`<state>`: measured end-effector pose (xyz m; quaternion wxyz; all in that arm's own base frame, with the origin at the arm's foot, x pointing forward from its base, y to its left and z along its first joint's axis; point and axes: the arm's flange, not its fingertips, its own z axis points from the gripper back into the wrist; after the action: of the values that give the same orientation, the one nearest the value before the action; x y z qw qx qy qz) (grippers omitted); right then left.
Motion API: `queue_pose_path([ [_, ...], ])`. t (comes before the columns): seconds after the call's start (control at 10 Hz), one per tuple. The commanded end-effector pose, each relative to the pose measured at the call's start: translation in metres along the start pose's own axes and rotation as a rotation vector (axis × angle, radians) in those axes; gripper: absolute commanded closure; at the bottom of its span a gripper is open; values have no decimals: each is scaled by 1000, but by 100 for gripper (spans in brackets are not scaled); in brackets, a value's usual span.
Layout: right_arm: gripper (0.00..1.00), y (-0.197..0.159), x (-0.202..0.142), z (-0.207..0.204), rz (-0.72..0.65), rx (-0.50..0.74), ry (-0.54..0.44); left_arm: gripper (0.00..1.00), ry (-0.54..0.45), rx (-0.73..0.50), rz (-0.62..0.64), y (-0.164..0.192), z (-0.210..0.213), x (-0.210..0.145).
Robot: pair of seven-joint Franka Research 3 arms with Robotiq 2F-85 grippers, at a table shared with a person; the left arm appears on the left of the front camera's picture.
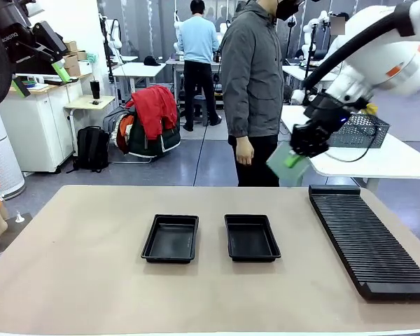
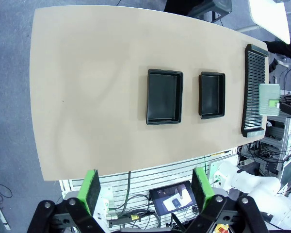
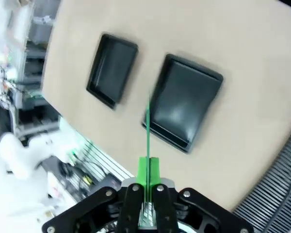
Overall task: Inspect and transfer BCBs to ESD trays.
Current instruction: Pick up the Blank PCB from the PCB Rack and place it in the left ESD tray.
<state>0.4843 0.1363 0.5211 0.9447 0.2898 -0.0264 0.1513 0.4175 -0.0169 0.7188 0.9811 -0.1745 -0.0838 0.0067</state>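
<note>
Clearly, the right gripper (image 1: 295,159) is closed on a BCB (image 1: 283,165) and holds it in the air, well above the surface (image 1: 91,280). In the right wrist view the BCB stands edge-on between the pads. I judge this to be the inspect step, or the very start of the transfer. The nearer tray (image 1: 246,218) lies below the gripper, a little ahead of it, and the other tray (image 1: 175,218) lies farther off; both are empty. The next move calls for turning the BCB flat and lowering it inside a rim. The left gripper (image 2: 148,187) hangs high with jaws wide apart, holding nothing.
</note>
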Motion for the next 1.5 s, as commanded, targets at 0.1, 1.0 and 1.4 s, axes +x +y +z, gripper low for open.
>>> queue_pose_path([
  [0.1, 97, 20, 5, -72, -166, 134, -118, 0, 1, 13, -3, 2, 0, -1],
  [1.0, 97, 56, -15, -281, -282, 348, -279, 0, 1, 13, -3, 2, 0, -1],
  [1.4, 97, 67, -8, -328, -285, 341, -282, 0, 1, 13, -3, 2, 0, -1],
])
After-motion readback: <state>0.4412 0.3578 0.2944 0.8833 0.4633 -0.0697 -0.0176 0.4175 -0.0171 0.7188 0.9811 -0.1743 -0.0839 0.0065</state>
